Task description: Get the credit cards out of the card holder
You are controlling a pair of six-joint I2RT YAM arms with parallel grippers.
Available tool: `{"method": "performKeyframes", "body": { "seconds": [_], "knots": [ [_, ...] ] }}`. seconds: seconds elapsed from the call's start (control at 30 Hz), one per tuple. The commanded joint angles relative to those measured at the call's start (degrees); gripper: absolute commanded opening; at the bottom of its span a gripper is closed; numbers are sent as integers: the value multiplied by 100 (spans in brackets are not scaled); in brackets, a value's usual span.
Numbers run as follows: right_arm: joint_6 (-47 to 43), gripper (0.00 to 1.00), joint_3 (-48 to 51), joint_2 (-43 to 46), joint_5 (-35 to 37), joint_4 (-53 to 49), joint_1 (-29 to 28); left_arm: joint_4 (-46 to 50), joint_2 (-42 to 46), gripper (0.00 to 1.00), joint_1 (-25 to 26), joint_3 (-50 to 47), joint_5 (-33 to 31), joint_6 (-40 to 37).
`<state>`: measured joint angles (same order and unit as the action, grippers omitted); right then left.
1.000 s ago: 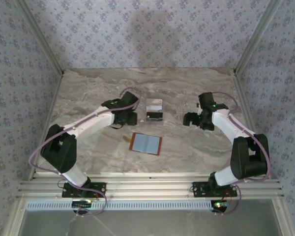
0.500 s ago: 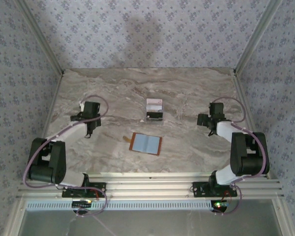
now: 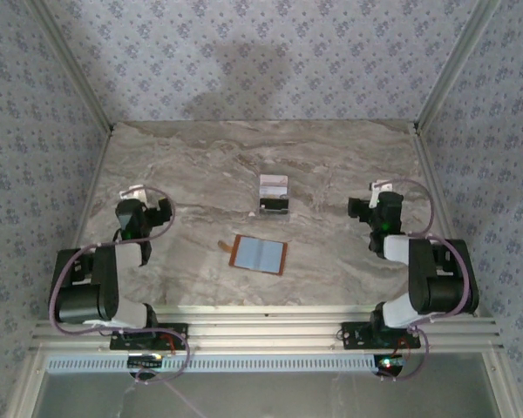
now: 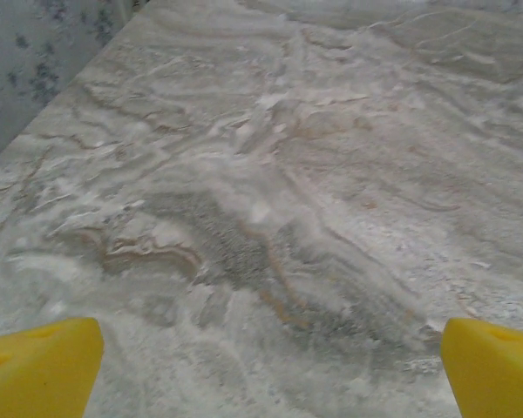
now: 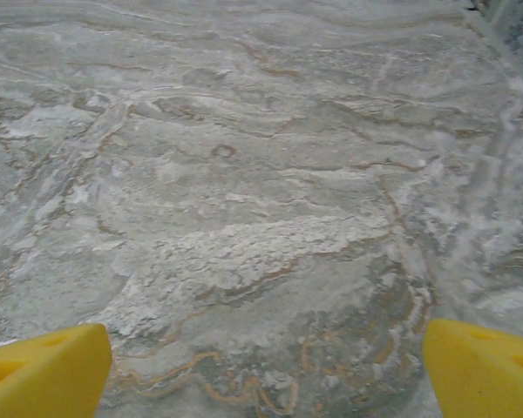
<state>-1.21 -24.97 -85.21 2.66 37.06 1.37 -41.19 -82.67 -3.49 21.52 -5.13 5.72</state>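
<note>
Left gripper (image 3: 136,211) hangs empty near the left edge of the table (image 3: 200,157), jaws spread wide over bare marble; right gripper (image 3: 379,207) gapes likewise near the right edge, holding nothing; the card holder (image 3: 259,254) lies open and flat between them, toward the near edge; the credit cards (image 3: 274,193) sit stacked just beyond it, apart; they look thin, stiff, light and slick, best pinched by a raised edge

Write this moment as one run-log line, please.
left gripper: open, empty | right gripper: open, empty | card holder: open, flat | credit cards: out, lying beyond it
</note>
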Motion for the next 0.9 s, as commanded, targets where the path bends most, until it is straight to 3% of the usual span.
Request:
{"method": "performKeyframes", "body": {
  "seconds": [0.0, 0.17, 0.87],
  "knots": [
    [-44, 100, 264, -214, -232, 982, 47, -914, -481, 99, -42, -10, 475, -122],
    [-30, 100, 255, -219, -248, 940, 74, -492, -510, 100, 317, 227, 35, -416],
    [-37, 100, 261, -211, -213, 952, 59, -565, -531, 100, 305, 210, 46, -415]
  ]
}}
